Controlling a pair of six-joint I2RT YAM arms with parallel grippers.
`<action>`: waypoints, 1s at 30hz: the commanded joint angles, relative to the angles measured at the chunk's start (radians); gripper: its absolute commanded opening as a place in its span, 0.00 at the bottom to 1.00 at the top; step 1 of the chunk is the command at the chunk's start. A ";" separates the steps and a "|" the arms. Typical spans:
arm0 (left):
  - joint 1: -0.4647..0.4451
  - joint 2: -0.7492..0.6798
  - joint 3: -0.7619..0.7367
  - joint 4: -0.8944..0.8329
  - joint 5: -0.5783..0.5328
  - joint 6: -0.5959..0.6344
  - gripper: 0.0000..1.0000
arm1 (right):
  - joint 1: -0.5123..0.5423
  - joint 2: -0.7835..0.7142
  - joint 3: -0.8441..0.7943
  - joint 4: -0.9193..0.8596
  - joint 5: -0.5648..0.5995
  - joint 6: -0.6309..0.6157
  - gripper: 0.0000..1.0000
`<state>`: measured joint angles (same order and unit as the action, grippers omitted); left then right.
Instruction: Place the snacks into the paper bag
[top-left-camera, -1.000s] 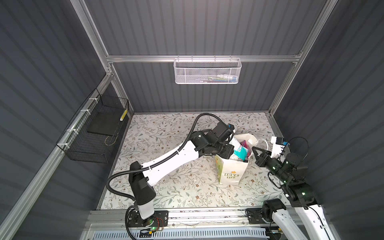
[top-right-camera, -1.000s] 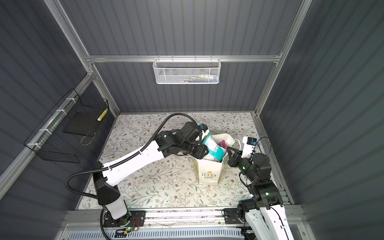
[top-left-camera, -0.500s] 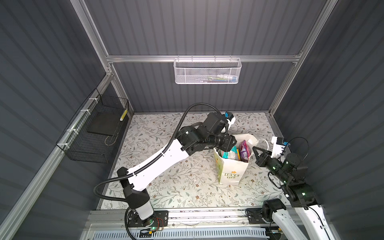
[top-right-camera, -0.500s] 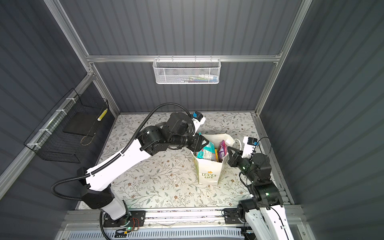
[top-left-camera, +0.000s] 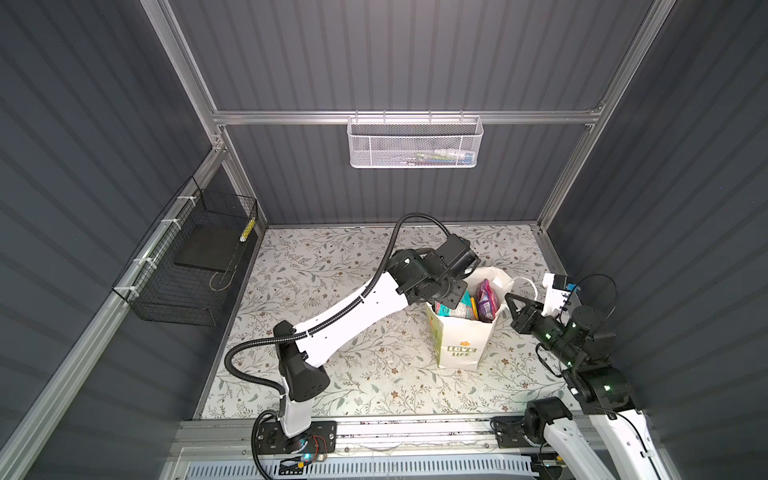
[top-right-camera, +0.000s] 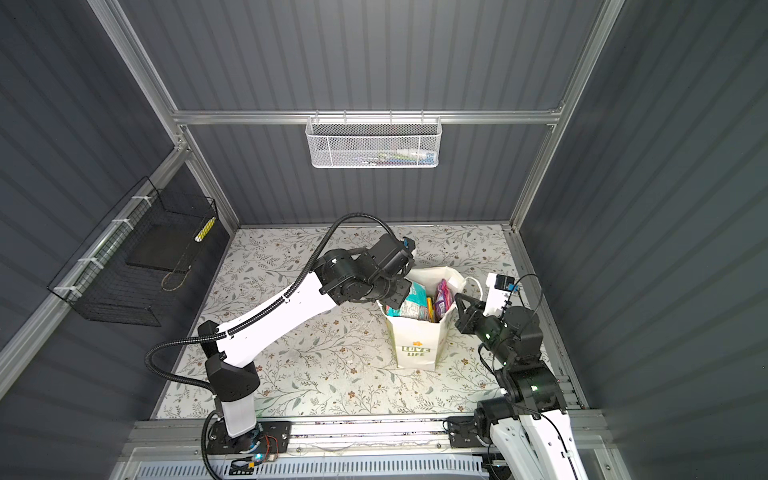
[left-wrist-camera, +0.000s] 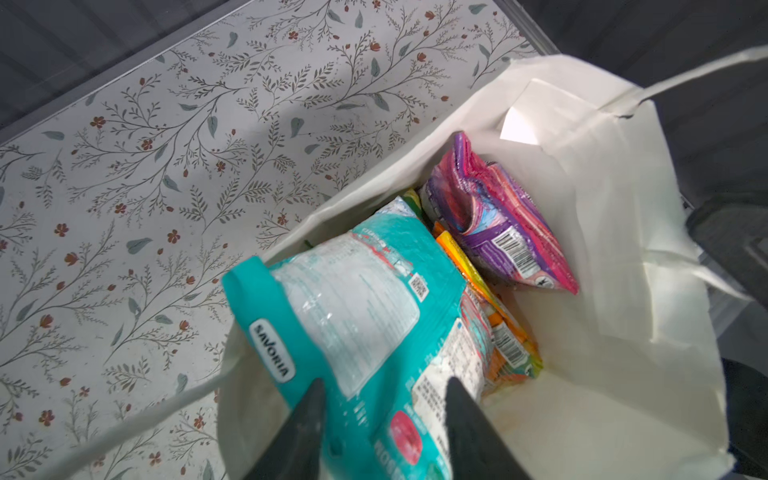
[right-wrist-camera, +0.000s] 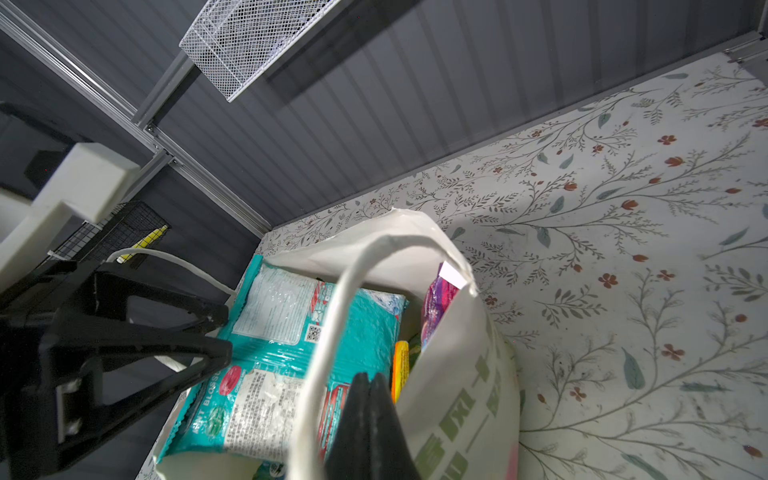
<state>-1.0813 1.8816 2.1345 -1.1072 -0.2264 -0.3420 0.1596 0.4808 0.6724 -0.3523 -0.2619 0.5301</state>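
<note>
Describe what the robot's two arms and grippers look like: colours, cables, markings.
Both arms have white link shells with black joints. The left arm carries a black corrugated hose that runs from its base to its wrist. The right arm shows small green lights on its joints and a white wrist camera mount. The fingers are black, tapering wedges.

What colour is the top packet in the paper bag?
Teal packet, white panel; best in left wrist view.

The snacks (left-wrist-camera: 365, 316) are glossy plastic, the paper bag (left-wrist-camera: 623, 257) matt (faintly creased).
</note>
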 joint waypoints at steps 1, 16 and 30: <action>-0.012 -0.056 -0.009 -0.044 -0.024 0.019 0.56 | 0.004 0.005 0.001 -0.004 0.001 -0.013 0.02; -0.014 0.011 0.025 -0.078 -0.056 -0.001 0.42 | 0.004 0.005 0.001 -0.008 0.004 -0.015 0.02; -0.101 0.196 0.179 -0.115 0.048 0.037 0.00 | 0.004 0.011 0.001 -0.007 -0.009 -0.015 0.02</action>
<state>-1.1473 2.0563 2.2810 -1.1683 -0.1970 -0.3244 0.1596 0.4881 0.6724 -0.3588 -0.2619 0.5301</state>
